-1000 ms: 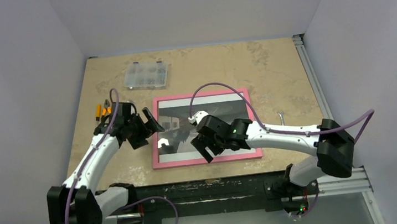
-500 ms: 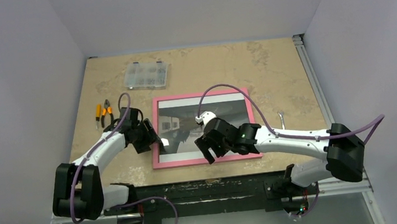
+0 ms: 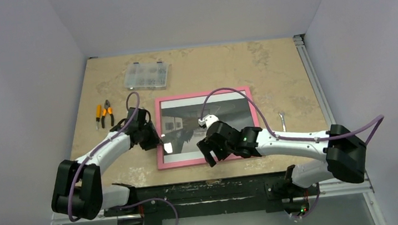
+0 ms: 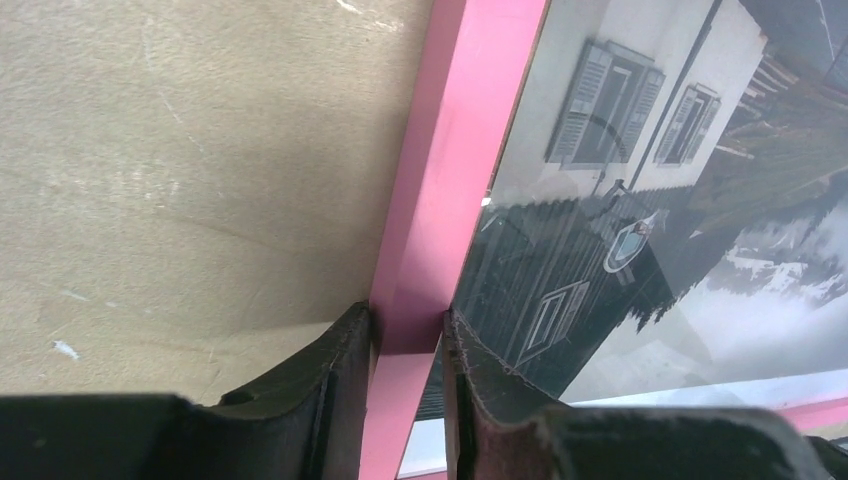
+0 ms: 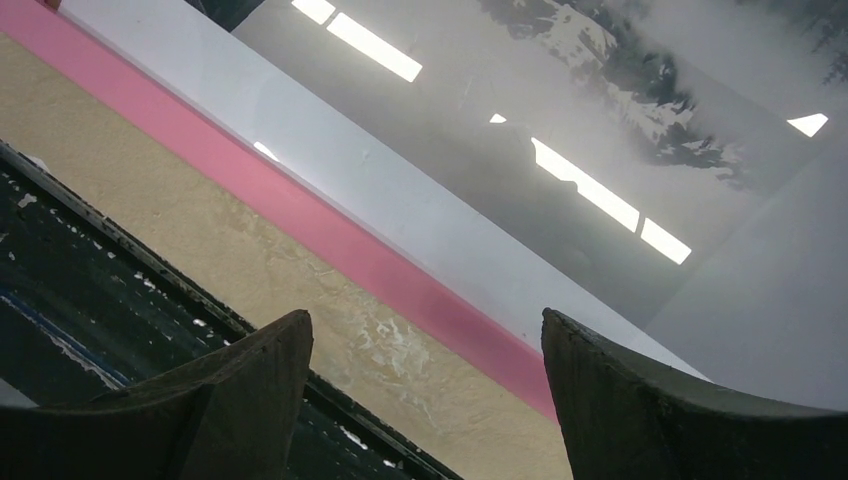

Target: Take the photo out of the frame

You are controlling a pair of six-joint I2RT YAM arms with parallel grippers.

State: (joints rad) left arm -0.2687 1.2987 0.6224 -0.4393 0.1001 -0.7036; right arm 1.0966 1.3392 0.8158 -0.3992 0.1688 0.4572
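Note:
The pink frame (image 3: 200, 94) lies flat on the table with the grey-toned photo (image 3: 224, 112) inside it, behind glossy glazing. My left gripper (image 3: 158, 141) is at the frame's left rail, near its front corner. In the left wrist view, my left gripper (image 4: 408, 330) has one finger on each side of the pink rail (image 4: 470, 150), both touching it, with the photo (image 4: 640, 200) to the right. My right gripper (image 3: 208, 155) hovers open over the frame's near edge. The right wrist view shows my right gripper (image 5: 425, 330) wide apart above the near rail (image 5: 330, 235) and photo (image 5: 560, 120), holding nothing.
A clear compartment box (image 3: 147, 75) sits at the back left. Orange-handled pliers and a screwdriver (image 3: 103, 113) lie left of the frame. A small metal wrench (image 3: 281, 118) lies to its right. The black mounting rail (image 3: 210, 189) runs along the near table edge.
My left gripper moved down to the frame's left rail and closed on it. The frame shifted slightly to the right. My right gripper drifted toward the near rail, still open.

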